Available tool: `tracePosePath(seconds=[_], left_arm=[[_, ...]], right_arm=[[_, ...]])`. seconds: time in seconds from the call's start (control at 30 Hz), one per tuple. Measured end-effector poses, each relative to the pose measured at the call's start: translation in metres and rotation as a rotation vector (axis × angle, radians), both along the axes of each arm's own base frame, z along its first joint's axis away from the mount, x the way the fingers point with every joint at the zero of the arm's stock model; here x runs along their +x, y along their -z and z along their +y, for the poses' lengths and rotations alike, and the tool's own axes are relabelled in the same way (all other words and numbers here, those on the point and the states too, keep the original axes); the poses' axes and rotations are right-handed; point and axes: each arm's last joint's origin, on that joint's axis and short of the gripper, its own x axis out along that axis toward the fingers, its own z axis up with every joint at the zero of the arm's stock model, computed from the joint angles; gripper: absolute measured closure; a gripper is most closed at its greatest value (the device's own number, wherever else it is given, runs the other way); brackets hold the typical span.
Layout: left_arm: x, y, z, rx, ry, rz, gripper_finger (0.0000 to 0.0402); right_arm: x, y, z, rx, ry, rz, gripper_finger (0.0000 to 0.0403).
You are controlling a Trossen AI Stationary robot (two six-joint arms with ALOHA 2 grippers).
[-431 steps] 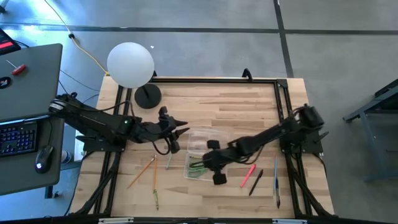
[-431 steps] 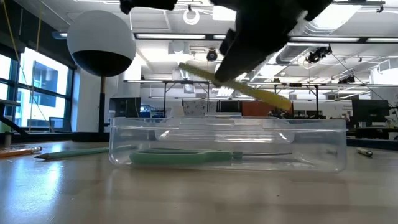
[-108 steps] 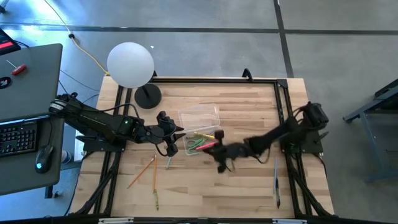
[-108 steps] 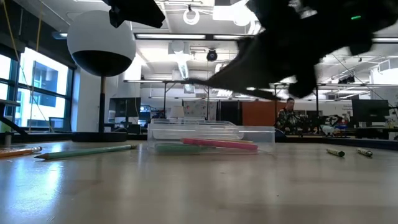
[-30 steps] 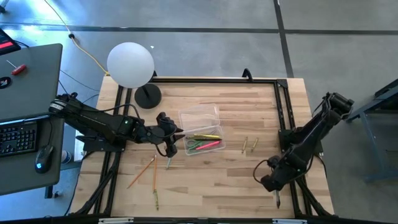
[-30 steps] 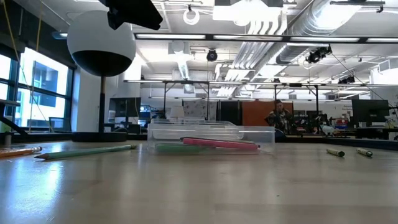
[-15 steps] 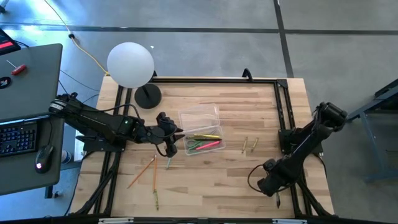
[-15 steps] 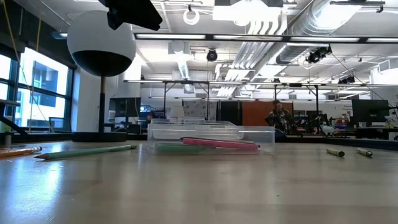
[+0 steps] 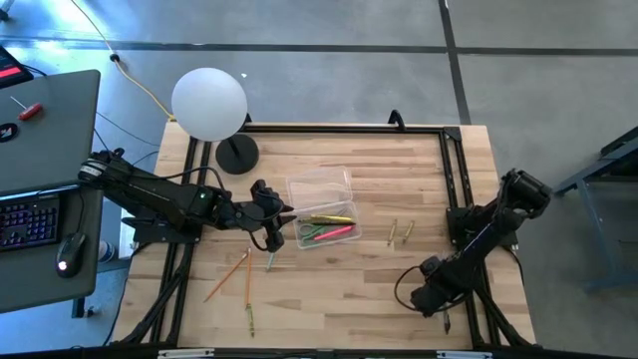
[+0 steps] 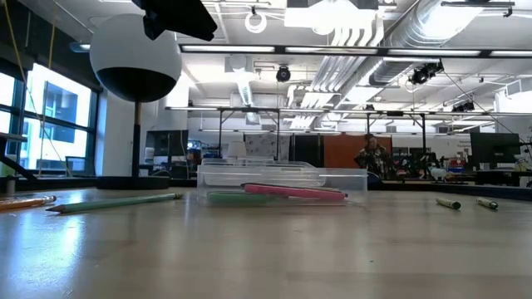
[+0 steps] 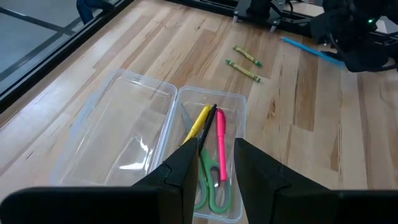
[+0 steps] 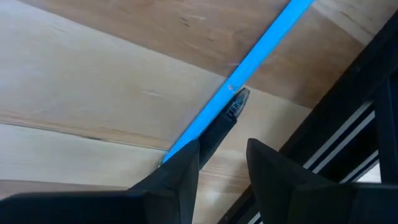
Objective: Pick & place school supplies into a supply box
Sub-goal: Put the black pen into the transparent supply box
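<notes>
Two sets of fingers apart, clear supply box lid open, pink pen, green-handled scissors inside

One clear supply box, one pair of green-handled scissors, three pens lying inside, two yellow-green crayons lying apart, three pencils, one blue pen, one globe lamp

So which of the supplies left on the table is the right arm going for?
The blue pen by the table's right edge, lying near the right gripper's open fingers; the two crayons and pencils lie farther left.
</notes>
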Motion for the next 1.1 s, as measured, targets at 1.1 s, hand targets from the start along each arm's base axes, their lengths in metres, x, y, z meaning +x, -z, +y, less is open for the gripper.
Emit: tracePosePath(seconds=[1.1], left_arm=[[0.0, -0.001, 0.0, 0.008, -0.015, -0.01, 0.0266]], right_arm=[[0.057, -0.041, 0.01, 0.073, -0.14, -0.465, 0.0375]])
